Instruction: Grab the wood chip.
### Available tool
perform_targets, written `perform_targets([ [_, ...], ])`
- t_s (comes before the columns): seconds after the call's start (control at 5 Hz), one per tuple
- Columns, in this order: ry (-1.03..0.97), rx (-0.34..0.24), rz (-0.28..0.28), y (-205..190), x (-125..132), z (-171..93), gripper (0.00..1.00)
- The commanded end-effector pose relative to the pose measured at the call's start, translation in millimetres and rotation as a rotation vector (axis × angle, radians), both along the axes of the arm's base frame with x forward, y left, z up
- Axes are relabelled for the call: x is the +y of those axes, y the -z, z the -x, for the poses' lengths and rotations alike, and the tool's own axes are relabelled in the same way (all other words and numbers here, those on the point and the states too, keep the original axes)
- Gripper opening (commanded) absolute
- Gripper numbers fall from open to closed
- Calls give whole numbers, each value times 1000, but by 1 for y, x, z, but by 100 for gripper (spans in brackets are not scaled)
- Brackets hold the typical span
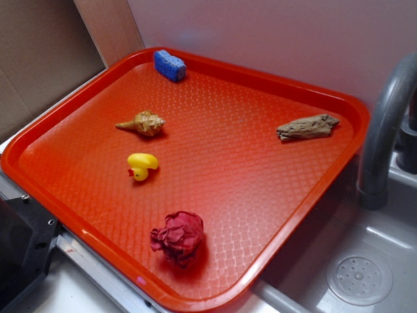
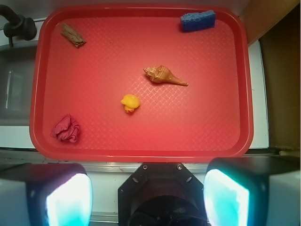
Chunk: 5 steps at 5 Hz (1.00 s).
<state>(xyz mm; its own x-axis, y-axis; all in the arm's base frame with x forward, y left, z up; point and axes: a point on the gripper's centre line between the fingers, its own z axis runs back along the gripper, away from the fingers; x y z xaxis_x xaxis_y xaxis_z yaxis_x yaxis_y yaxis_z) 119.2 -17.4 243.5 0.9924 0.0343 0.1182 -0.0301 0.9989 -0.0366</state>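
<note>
Wood chip (image 2: pixel 73 35) sits at the far left corner of the red tray (image 2: pixel 141 153) in the wrist view, just inside the rim. In the exterior view the same chip (image 1: pixel 307 127) lies near the tray's right edge, close to the grey faucet (image 1: pixel 384 124). From the gripper (image 2: pixel 148 193), which hangs off the tray's near edge approx. at its middle, the chip lies far and well to the left — a diagonal reach across most of the tray. Its long axis runs obliquely in the wrist view, upper left to lower right, so my guess is the jaws need a wrist turn to close across the narrow width rather than along the length.

Gripper is released: both lit fingers (image 2: pixel 66 200) stand wide apart with nothing between them.

Tray contents, all well apart from the chip: tan spiral seashell (image 2: pixel 164 76) near centre, yellow rubber duck (image 2: pixel 130 102) just nearer than it, crumpled red paper ball (image 2: pixel 66 128) at the near left, blue sponge (image 2: pixel 198 21) at the far right corner. Nothing lies on or against the chip. Sink basin w/ drain (image 1: pixel 359 278) sits beside the tray — the rim and faucet close by are the likely crowding risk.
</note>
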Motion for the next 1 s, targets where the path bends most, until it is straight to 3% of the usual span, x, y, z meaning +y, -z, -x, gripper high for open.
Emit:
perform_targets([
  [0.0,0,0,0,0,0,0,100],
  [0.2,171,28,0,26,-37,-48,100],
  [0.4,232,14,29,65,-55,-91,100],
  [0.8,452,-147,90,126,-102,-123,100],
])
